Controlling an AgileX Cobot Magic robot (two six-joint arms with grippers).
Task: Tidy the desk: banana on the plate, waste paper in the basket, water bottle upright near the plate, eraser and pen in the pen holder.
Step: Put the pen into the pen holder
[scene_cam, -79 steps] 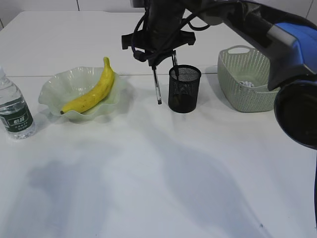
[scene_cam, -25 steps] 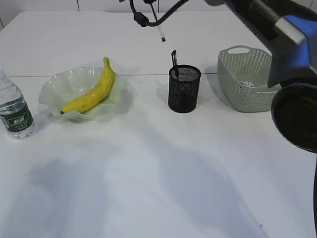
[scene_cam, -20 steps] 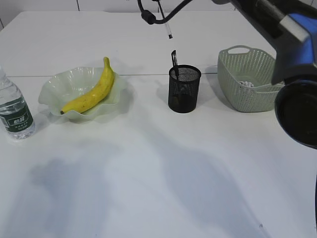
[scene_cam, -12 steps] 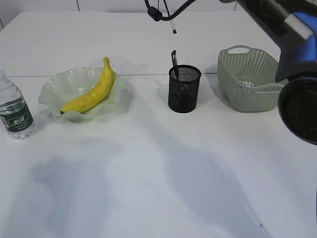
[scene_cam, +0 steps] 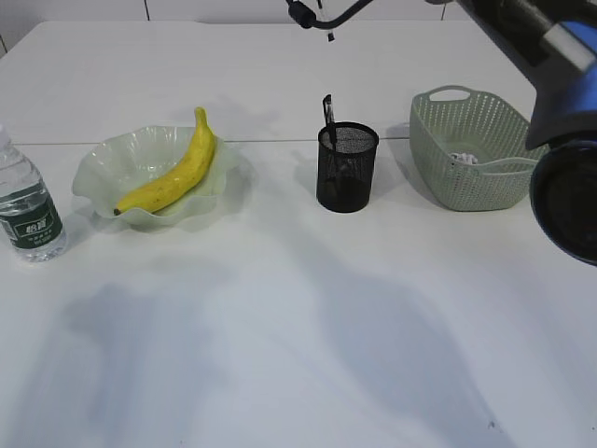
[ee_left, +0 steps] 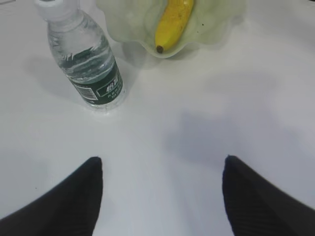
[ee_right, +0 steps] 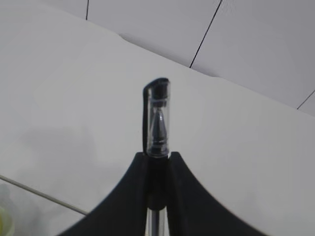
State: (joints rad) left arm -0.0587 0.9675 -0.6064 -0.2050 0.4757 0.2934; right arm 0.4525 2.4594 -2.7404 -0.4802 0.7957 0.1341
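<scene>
My right gripper is clamped on the pen, high above the pen holder; my left gripper hangs with fingers apart near the water bottle.

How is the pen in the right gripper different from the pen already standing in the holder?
The held pen has a clear cap and is clamped between the right gripper fingers, high above the table; only its tip shows at the exterior view's top edge. The other pen looks dark and stands in the black mesh pen holder, leaning against its rim. Both point roughly upright.
</scene>
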